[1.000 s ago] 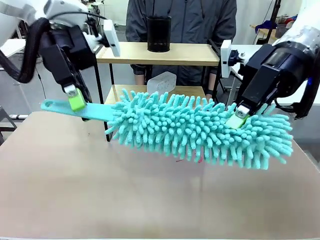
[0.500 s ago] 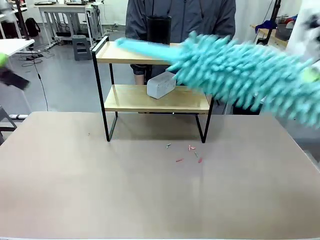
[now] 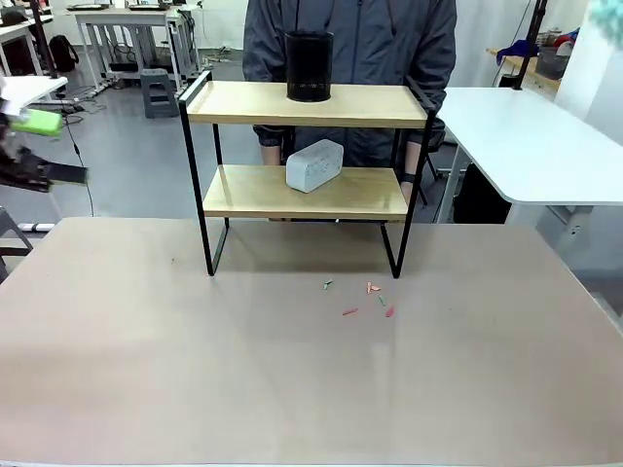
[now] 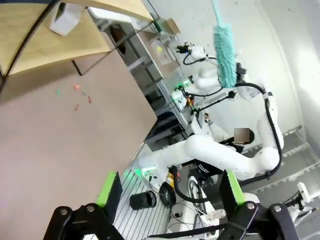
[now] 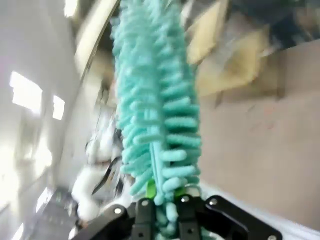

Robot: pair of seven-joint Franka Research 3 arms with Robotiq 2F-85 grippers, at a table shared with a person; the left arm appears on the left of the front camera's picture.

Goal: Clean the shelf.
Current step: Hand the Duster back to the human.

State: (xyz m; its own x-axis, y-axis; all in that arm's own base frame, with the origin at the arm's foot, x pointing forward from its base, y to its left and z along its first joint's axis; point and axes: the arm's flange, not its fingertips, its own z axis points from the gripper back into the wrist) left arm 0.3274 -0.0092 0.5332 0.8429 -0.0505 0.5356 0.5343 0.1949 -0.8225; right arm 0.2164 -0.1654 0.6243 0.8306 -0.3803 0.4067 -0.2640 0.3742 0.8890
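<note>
On the near part of the brown table [image 3: 292,379] nothing lies but bare surface; a little farther in, just in front of the shelf's legs and right of the middle, a few small red and green scraps [image 3: 368,297] are scattered. The shelf [image 3: 302,190] stands at the far middle of the table on 4 thin black legs, with 2 light wooden boards. A grey-white block [image 3: 313,164] lies tilted on the lower board, about mid-width. A black cylindrical cup [image 3: 309,65] stands upright on the upper board, also near the middle. Behind the shelf stands a person in a dark zip jacket [image 3: 350,39], close to the far edge. To the right, beyond the brown table, is a white table [image 3: 526,136].

At the far left edge of the front view the left gripper [image 3: 34,146] is blurred, 1 green pad showing, well apart from the shelf. In its wrist view the left gripper [image 4: 170,192] has its 2 fingers spread wide with nothing between them, over the table's edge, with the shelf off toward the upper left.

In the right wrist view the right gripper [image 5: 162,207] has its fingers pressed together on the head of a teal fluffy duster [image 5: 155,100], which rises straight up from the jaws; this picture is blurred. The left wrist view shows the same duster held high and upright, far from the shelf.
</note>
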